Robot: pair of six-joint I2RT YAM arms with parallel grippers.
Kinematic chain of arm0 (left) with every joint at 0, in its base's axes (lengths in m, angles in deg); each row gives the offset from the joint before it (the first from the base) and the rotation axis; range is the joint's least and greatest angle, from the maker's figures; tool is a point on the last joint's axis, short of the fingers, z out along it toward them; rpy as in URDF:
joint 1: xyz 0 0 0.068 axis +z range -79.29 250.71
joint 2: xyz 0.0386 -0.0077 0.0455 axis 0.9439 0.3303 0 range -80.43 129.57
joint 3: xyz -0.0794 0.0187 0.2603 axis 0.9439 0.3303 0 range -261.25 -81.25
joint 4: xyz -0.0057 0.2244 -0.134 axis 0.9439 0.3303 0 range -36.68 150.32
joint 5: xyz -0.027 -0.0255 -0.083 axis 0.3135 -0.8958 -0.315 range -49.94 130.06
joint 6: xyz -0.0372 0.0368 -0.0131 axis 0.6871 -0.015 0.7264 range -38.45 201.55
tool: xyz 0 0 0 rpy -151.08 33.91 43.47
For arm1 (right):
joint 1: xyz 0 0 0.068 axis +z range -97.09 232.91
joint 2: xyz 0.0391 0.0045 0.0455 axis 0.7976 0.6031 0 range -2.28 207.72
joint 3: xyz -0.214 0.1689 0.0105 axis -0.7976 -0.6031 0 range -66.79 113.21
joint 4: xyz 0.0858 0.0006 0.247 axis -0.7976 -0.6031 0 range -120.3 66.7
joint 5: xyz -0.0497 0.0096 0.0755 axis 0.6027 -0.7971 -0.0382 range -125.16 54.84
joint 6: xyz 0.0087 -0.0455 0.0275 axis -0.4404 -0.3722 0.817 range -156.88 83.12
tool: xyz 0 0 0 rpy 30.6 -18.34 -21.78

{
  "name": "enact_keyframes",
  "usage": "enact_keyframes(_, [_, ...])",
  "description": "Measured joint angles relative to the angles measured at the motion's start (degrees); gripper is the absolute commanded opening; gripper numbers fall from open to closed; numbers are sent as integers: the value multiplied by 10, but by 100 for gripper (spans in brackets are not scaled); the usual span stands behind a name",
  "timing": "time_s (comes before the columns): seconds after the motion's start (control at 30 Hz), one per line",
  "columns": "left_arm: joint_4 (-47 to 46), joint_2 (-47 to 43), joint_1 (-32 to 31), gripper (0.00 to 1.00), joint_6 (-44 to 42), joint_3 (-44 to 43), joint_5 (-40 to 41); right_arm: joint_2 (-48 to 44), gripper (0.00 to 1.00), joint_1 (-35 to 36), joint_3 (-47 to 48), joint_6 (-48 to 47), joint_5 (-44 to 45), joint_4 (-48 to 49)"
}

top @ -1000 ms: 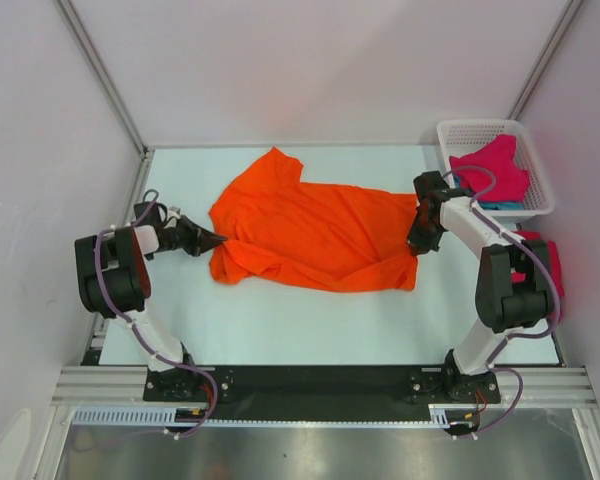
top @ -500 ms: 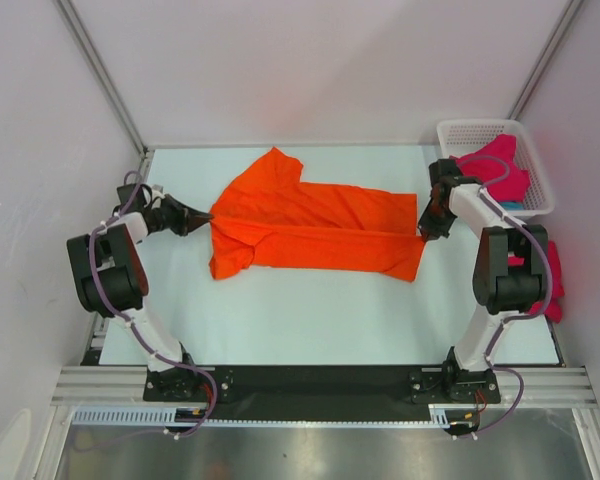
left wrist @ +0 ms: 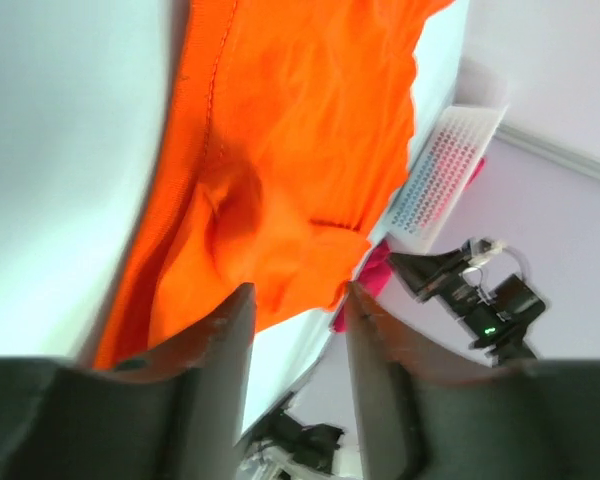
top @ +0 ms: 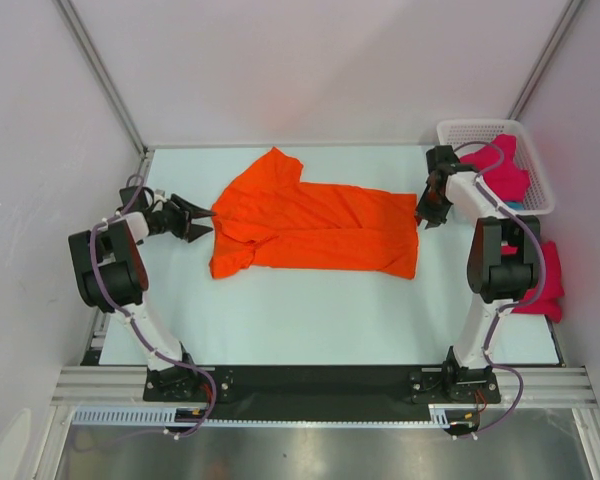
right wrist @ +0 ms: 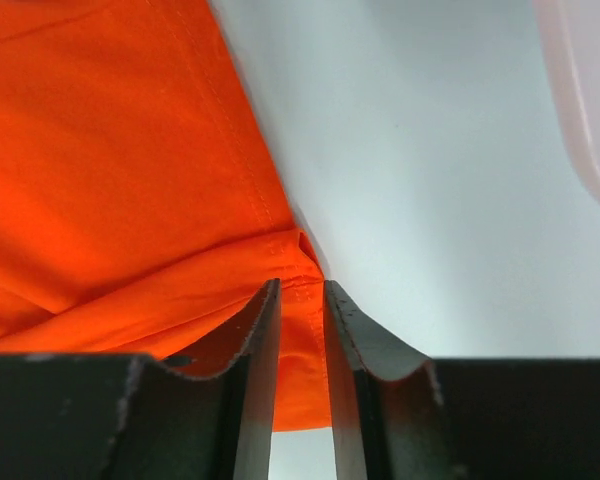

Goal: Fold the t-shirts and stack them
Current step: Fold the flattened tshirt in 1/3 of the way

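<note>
Left gripper point(top: 206, 220) point(left wrist: 298, 296): jaws apart, nothing between them, tips just beside the left edge of the bright orange short-sleeved cloth t-shirt point(top: 310, 225) point(left wrist: 280, 150). Right gripper point(top: 421, 215) point(right wrist: 300, 288): jaws only narrowly apart, sitting over the shirt's right hem corner. The hem shows through the gap and looks flat, not pinched (wrist view only, so moderate confidence). The orange shirt lies as a long band across the middle of the pale table top point(top: 310, 310), one sleeve pointing to the far side, the other bunched at near left. Far right: white plastic mesh basket point(top: 480, 128) holding a crumpled magenta-red cloth t-shirt point(top: 500, 168) on top of a teal cloth t-shirt point(top: 500, 205). Second magenta-red t-shirt point(top: 546, 290) sits at the table's right edge, partly behind the right arm.
</note>
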Motion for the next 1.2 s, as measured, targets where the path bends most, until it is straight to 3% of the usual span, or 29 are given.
enact_keyframes(0.07, [6,-1,0,72,-8,-2,1,0,32,0,9,-3,0,-1])
enact_keyframes(0.1, [10,-3,0,73,-11,-2,1,0,32,0,11,-4,0,-1])
enact_keyframes(0.3, [29,-82,0,73,-36,43,5,-11,33,4,-2,-5,-2,-1])
enact_keyframes(0.63, [67,-235,0,72,-82,183,24,-114,34,57,-136,-2,-7,10])
enact_keyframes(1.03, [130,-265,0,70,-149,181,183,-156,34,81,-199,0,-10,14])
enact_keyframes(1.2, [121,-235,-7,69,-149,175,208,-168,34,91,-199,0,-10,13])
